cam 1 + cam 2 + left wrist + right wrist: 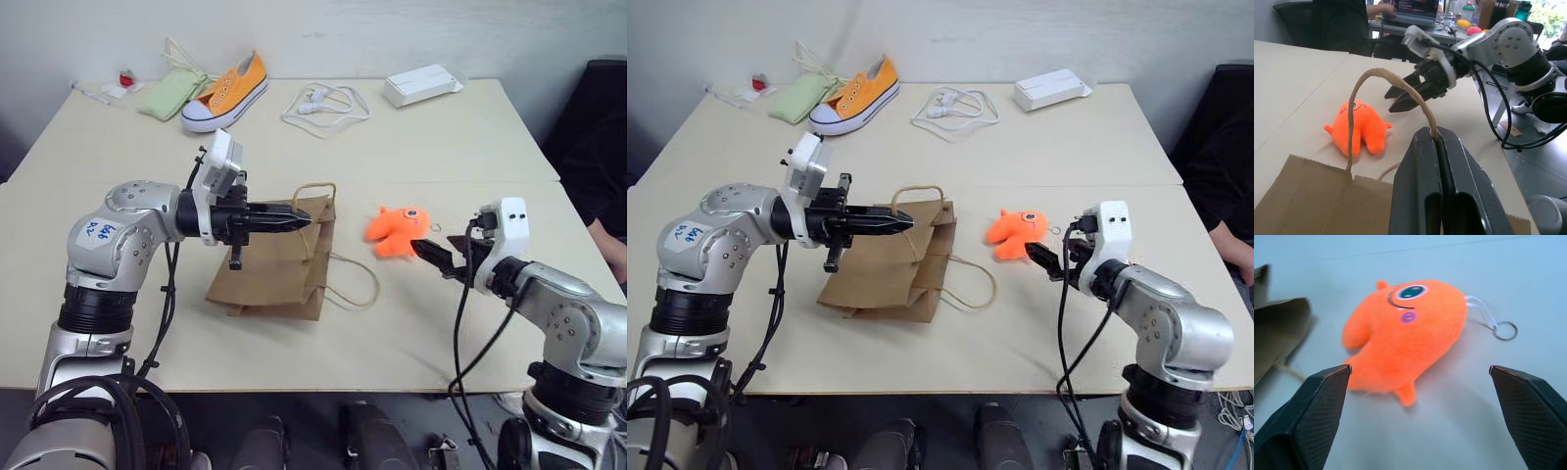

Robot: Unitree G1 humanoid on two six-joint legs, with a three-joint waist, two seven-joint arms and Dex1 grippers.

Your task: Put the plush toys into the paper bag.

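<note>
The brown paper bag (274, 264) stands tilted on the table's middle. My left gripper (302, 221) is shut on its upper cord handle (1382, 74), holding the loop up above the bag's mouth. The orange fish plush toy (396, 231) lies on the table just right of the bag, its keyring (1505, 330) beside it. My right gripper (434, 254) is open just right of the fish, its fingers (1312, 406) spread wide with nothing between them. A smaller red-and-white plush toy (125, 78) lies at the table's far left corner.
An orange sneaker (230, 90) and a pale green pouch (171, 93) lie at the back left. A white cable (325, 106) and a white box (423, 84) sit at the back. The bag's second handle (355, 284) trails toward the front. A person's arm (609, 250) shows at the right edge.
</note>
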